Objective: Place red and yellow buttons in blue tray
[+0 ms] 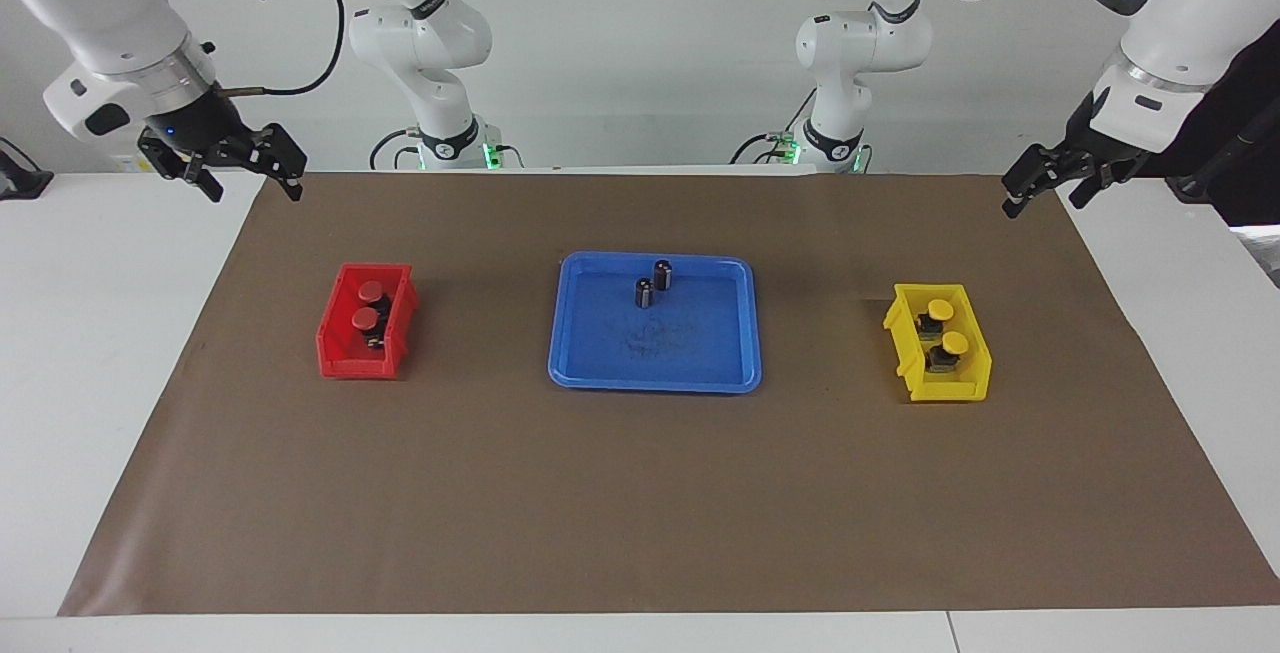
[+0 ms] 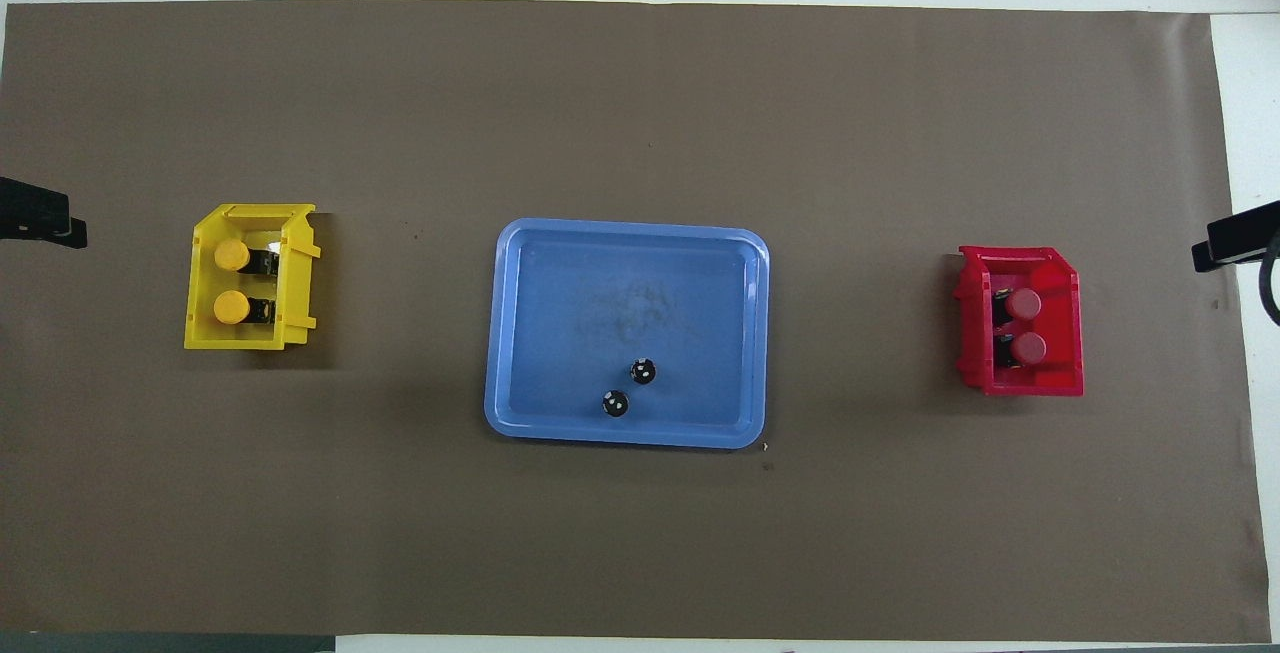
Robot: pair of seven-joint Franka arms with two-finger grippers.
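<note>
Two red buttons (image 1: 368,303) (image 2: 1025,325) sit in the small red bin (image 1: 340,358) (image 2: 1030,385) toward the right arm's end of the table. Two yellow buttons (image 1: 946,326) (image 2: 231,281) sit in the small yellow bin (image 1: 950,388) (image 2: 230,338) toward the left arm's end. The blue tray (image 1: 655,373) (image 2: 620,283) lies between the bins and holds no buttons. My right gripper (image 1: 250,183) (image 2: 1235,238) is open and empty, raised over the mat's edge near the red bin. My left gripper (image 1: 1045,198) (image 2: 40,218) is open and empty, raised over the mat's edge near the yellow bin.
Two dark capless cylinders (image 1: 654,284) (image 2: 629,387) stand in the blue tray on its side nearer the robots. A brown mat (image 1: 640,493) (image 2: 640,113) covers the table under everything.
</note>
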